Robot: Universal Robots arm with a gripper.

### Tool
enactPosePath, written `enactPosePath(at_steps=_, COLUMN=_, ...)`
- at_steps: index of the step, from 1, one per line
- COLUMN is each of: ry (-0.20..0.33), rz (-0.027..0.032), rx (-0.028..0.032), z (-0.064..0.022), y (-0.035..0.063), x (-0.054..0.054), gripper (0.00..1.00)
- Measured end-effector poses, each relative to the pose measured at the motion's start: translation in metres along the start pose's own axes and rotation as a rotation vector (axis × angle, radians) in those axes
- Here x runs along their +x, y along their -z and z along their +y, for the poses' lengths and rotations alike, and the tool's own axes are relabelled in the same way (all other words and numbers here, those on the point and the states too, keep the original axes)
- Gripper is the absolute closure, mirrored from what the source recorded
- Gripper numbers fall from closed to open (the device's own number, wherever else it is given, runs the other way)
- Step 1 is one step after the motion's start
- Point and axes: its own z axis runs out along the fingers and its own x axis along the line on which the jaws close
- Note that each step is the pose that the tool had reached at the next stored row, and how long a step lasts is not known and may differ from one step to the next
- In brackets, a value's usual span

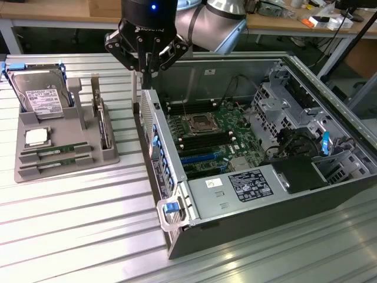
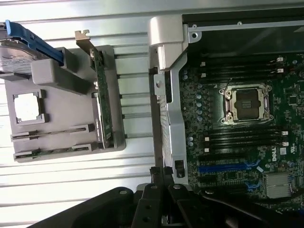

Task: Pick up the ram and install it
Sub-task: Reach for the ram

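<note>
My gripper (image 1: 147, 68) hangs over the PC case (image 1: 154, 135) wall nearest the grey tray (image 1: 59, 175), grip state can't tell; ram (image 1: 54, 151) sits in the tray's 2 front slots, so I'd approach vert., square to 1 stick's long axis, gripping mid-length by edges, not chips.

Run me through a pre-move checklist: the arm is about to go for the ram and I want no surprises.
1. Ram in place: ok. Two green sticks stand on edge in slots of the grey tray.
2. Gripper lined up over the ram: not ok. It hangs above the computer case's wall nearest the tray.
3. Case open: ok. The motherboard is exposed from above.
4. Memory slots free: ok. The black slots beside the processor socket look empty.
5. Slot latches open: cannot tell.
</note>
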Motion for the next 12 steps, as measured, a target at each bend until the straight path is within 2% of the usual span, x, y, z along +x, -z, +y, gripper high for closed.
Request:
enactPosePath(at_steps=5, ry=0.0, rz=0.0001, rx=0.0001, z=-0.001, y=0.0004, x=0.013, gripper=0.89)
enactPosePath(at_steps=12, ry=0.0, rz=0.0, rx=0.0, z=-0.0028, y=0.001, x=0.037, gripper=0.89)
